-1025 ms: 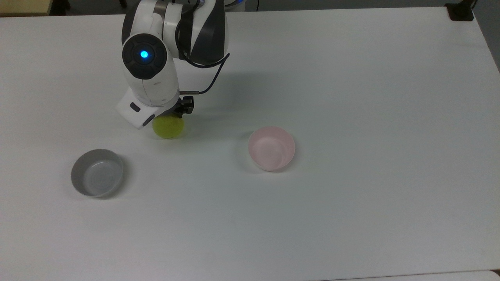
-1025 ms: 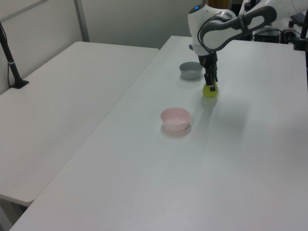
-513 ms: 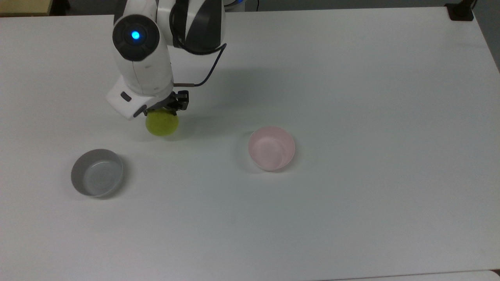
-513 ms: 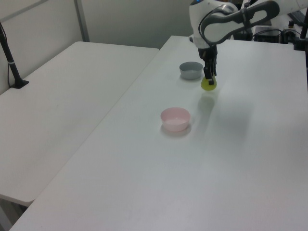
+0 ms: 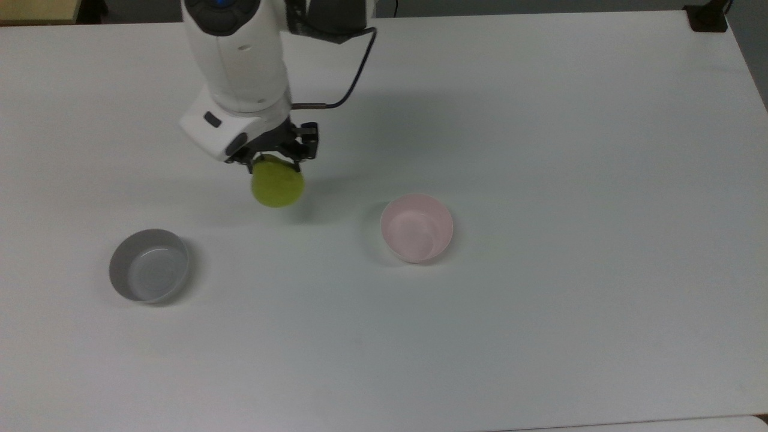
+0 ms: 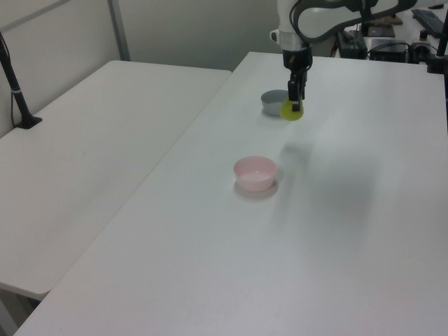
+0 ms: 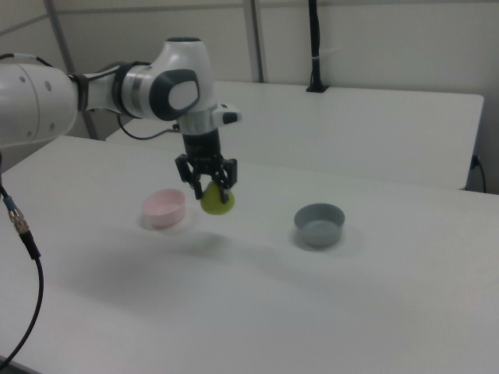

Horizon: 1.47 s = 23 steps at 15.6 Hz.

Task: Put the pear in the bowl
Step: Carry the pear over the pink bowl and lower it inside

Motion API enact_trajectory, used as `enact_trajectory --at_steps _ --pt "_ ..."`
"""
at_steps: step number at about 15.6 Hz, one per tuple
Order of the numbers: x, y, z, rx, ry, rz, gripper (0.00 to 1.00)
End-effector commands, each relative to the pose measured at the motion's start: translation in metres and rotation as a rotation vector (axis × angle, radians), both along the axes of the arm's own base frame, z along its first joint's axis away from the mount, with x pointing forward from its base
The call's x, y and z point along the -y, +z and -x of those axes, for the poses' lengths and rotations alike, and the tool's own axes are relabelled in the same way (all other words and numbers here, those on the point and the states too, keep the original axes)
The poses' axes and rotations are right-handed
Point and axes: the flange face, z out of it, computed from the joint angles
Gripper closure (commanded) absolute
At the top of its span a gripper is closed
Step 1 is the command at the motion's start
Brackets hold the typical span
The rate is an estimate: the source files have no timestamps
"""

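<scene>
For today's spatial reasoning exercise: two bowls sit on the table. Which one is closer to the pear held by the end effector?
The pink bowl, toward the top view's right of the pear. The grey bowl sits farther off, toward the top view's lower left.

A smooth, plastic-looking sheen is seen on the pink bowl (image 5: 417, 228); the same finish is shown by the grey bowl (image 5: 149, 265). The pear (image 5: 277, 183) is lightly glossy, the table (image 5: 540, 120) matt white.

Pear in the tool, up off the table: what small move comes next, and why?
Probably carry the small yellow-green glossy pear sideways toward the top view's right until it hangs over the pale pink round plastic bowl. The tool grips it above the white table, and the bowl sits empty, well apart.
</scene>
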Motion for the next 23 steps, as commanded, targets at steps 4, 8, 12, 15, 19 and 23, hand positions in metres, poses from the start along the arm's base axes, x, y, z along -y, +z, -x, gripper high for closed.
enact_trajectory --at_steps 4,8,12,15,19,23 --pt "-0.112 0.014 -0.020 0.101 0.005 -0.049 0.95" --pt "-0.166 0.003 -0.021 0.129 0.038 -0.049 0.94" --pt "-0.196 -0.037 -0.026 0.118 0.051 -0.028 0.92" --pt "-0.207 -0.065 -0.024 0.081 0.065 -0.011 0.80" --pt "-0.210 -0.070 -0.022 0.066 0.069 -0.011 0.32" --pt "-0.205 -0.048 -0.021 0.087 0.067 -0.018 0.00"
